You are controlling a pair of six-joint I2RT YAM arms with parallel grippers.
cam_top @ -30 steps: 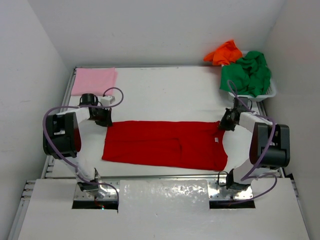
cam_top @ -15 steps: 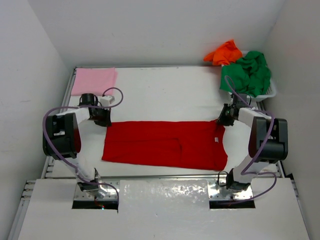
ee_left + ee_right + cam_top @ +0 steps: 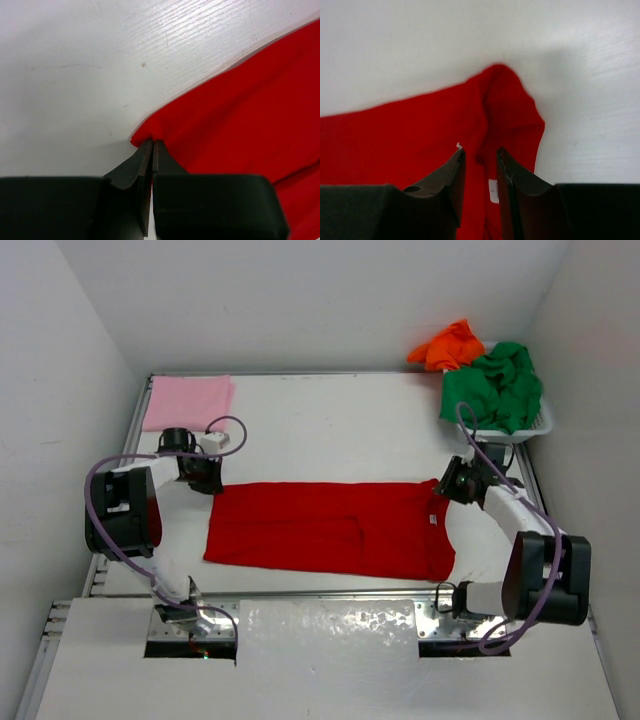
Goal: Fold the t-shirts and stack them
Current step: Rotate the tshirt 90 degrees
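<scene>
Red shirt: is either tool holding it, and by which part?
The left tool pinches the red shirt by its far left corner. The right tool is open above the far right corner, holding nothing.

- the counter is white
- a red t-shirt lies folded lengthwise across its near middle
- a pink t-shirt lies folded at the far left corner
- a white basket stands at the far right corner

1. I count four soft cloth t-shirts: one light pink t-shirt, one bright red t-shirt, one green t-shirt, one orange t-shirt.
2. One white plastic mesh basket.
3. My two black two-finger grippers: left gripper, right gripper.
</scene>
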